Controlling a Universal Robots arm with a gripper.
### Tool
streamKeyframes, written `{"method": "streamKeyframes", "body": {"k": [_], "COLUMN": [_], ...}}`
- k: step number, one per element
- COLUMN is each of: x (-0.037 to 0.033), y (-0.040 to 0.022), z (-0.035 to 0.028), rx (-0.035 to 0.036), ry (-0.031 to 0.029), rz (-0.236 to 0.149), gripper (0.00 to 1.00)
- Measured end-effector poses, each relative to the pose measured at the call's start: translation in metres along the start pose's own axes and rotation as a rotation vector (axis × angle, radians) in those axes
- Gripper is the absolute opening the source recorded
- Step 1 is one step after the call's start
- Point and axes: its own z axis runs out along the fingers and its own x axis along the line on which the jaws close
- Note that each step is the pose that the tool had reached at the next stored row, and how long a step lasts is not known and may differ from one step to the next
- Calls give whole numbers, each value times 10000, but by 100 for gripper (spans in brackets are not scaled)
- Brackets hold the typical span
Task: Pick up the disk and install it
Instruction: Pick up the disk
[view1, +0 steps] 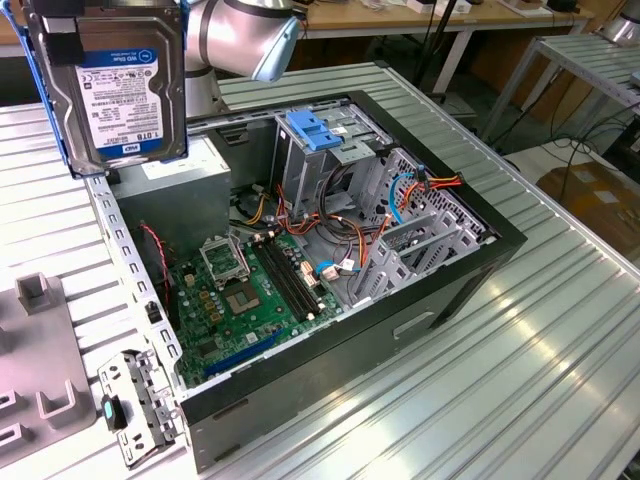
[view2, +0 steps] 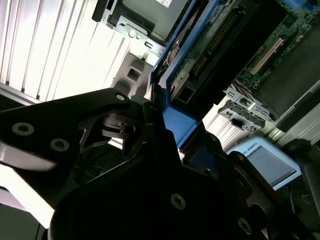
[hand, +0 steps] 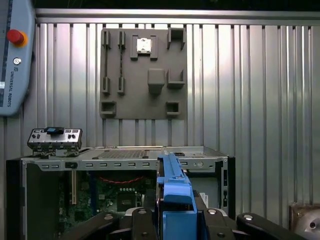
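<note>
— High over the open case (view1: 470, 280), at the exterior view's left, we've got the disk (view1: 120, 85) hanging label-out. Pickup done, right?
— Yep, jaws are closed tight on its blue carrier (hand: 176, 192). Install's not done, we reckon; next move needs that carrier lined up square with the drive bay (view1: 298, 185).

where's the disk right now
Held in the claw, the disk hangs at the exterior view's upper left, above the open computer case near its grey power supply.

An open computer case (view1: 330, 365) sits mid-frame in the exterior view on the ribbed counter (view1: 520, 380), motherboard (view1: 240, 290) exposed; a grey fixture tray (view1: 40, 380) lies lower left.
</note>
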Motion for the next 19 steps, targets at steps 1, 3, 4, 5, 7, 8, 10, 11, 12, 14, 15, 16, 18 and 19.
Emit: {"method": "streamKeyframes", "body": {"k": [1, 3, 4, 5, 7, 8, 10, 11, 12, 14, 15, 16, 18, 19], "x": [20, 70, 86, 97, 113, 121, 128, 130, 132, 136, 138, 140, 142, 142], "y": [-1, -3, -5, -10, -37, -72, -117, -140, -160, -214, -251, -309, -400, -441], "z": [0, 1, 2, 2, 3, 2, 6, 7, 8, 12, 13, 14, 17, 17], "rx": [-1, 0, 0, 0, 0, -1, 0, 0, 0, 1, 0, -1, 1, 0], "ry": [1, 0, 0, 0, -1, 2, 0, 0, 1, -1, 0, 2, 5, 9], "rz": [2, 6, 7, 8, 11, 15, 26, 32, 37, 49, 56, 63, 77, 84], "gripper": [37, 37, 37, 37, 37, 37, 37, 37, 37, 37, 37, 37, 37, 37]}}
